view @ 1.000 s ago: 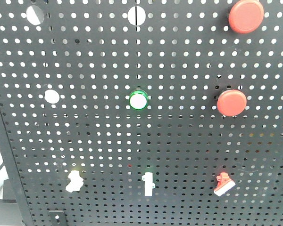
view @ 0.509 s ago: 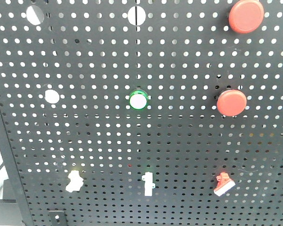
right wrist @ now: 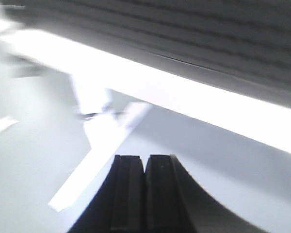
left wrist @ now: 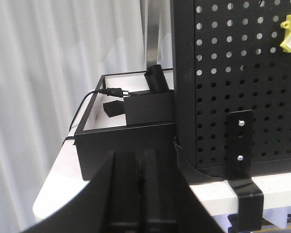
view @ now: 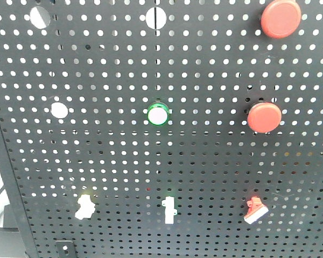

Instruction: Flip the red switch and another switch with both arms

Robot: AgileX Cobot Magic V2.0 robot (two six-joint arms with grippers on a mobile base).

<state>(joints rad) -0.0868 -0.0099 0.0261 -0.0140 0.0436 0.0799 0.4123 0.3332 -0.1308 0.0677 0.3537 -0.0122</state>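
Two pincers, left pincer (left wrist: 141,194) and right pincer (right wrist: 144,194), are each pressed closed on nothing; the right wrist view is blurred. Pegboard (view: 204,161) carries two red buttons (view: 280,18) and, low right, one red switch (view: 255,210), white-tipped.

Both grippers, left gripper (left wrist: 141,194) and right gripper (right wrist: 144,194), show matte black flared fingers (apparently plain, though the right view is blurred).
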